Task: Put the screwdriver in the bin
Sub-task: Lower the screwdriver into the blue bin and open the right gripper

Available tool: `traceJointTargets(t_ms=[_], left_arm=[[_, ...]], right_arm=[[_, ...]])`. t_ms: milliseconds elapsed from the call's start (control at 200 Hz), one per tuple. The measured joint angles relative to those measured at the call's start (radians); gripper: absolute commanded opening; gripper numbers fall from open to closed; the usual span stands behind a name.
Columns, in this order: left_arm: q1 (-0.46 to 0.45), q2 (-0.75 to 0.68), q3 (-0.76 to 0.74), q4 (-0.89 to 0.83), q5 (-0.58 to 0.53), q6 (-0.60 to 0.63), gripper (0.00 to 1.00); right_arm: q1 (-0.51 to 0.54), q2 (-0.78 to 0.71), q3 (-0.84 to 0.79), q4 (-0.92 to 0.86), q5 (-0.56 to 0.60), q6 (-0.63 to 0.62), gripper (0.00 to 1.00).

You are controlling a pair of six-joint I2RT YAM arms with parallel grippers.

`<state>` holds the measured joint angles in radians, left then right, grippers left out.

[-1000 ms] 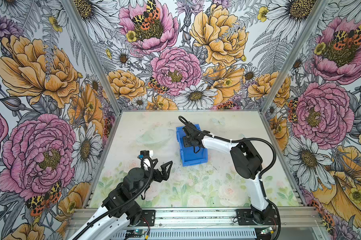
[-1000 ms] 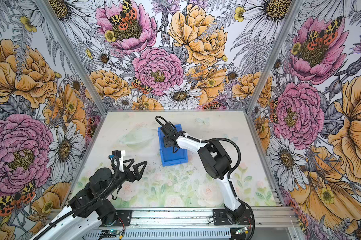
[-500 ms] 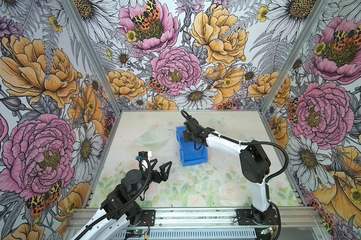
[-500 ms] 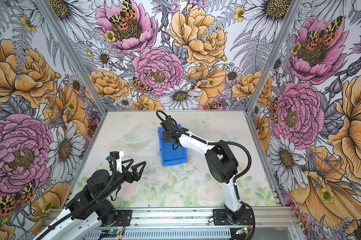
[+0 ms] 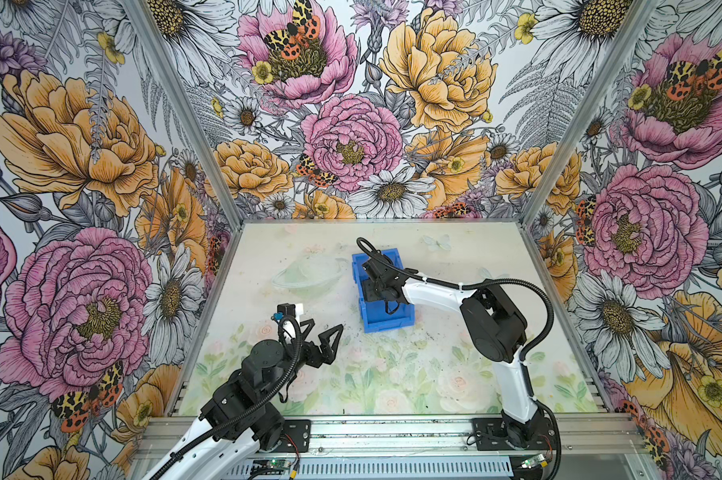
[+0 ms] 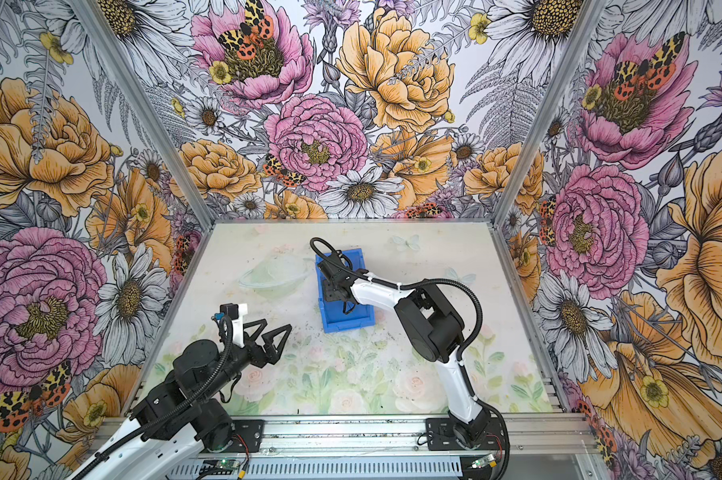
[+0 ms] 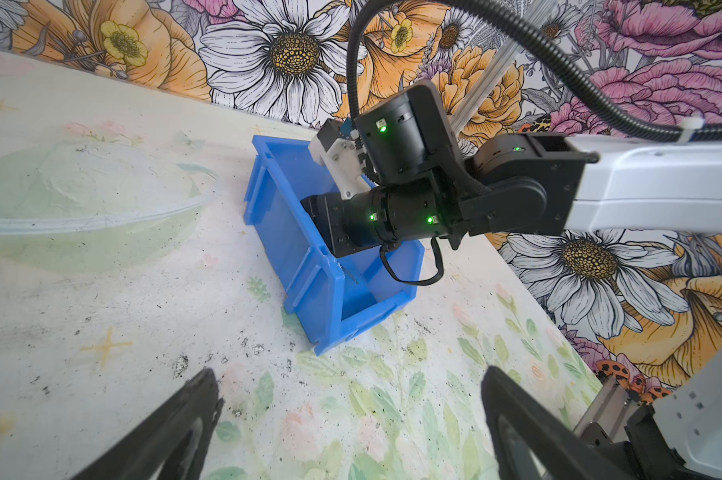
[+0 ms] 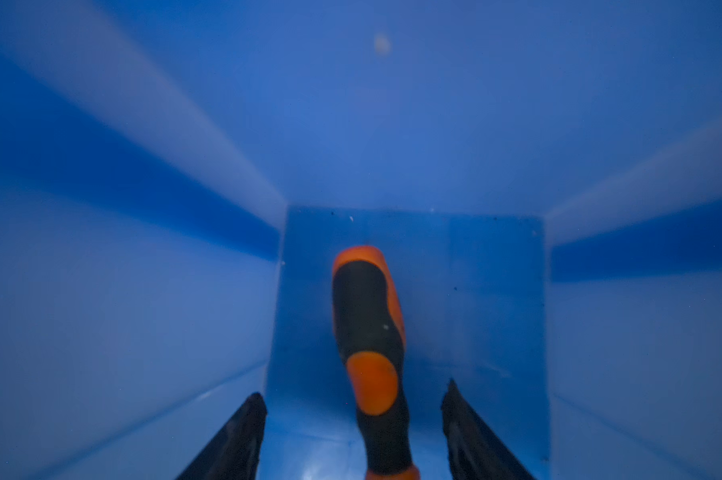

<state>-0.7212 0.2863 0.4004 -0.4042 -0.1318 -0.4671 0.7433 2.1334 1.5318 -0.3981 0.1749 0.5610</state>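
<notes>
Inspector: What differs from a second ago?

Clerk: Little, by the top views. The counter point(image 5: 434, 374) carries the same things. The right arm point(image 5: 434, 293) still reaches across into the bin point(image 5: 388, 325), its elbow barely shifted. The left arm holds nearly the same pose. The bin has not moved.

Inspector: The claws?

Clerk: The right claw point(image 8: 353, 392) is down inside the bin with its fingers apart, one on each side of the handle. Blue floor shows between each finger and the handle, so it grips nothing. The left claw point(image 5: 327, 324) hangs over the counter, well apart from the bin, fingers spread and empty.

Inspector: The screwdriver?

Clerk: The screwdriver point(image 8: 367, 316) lies on the bin's floor, butt end toward one wall. The handle is black with orange patches and an orange cap. The shaft falls outside the right wrist view, and in both top views the right arm's wrist hides the tool.

Inspector: Contents of the bin?

Clerk: The screwdriver and the right claw, as far as shows.
</notes>
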Motion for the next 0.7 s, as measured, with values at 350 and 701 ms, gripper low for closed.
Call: traceJointTargets(t_ms=[350,701], left_arm=[[0.0,0.004,0.011,-0.005,0.014,0.004,0.99],[0.0,0.014,0.011,-0.019,0.013,0.004,0.99]], right_arm=[[0.003,0.023,-0.011,0.031,-0.011,0.019,0.75],[0.027,-0.1,-0.087,0.036,0.001,0.014,0.82]])
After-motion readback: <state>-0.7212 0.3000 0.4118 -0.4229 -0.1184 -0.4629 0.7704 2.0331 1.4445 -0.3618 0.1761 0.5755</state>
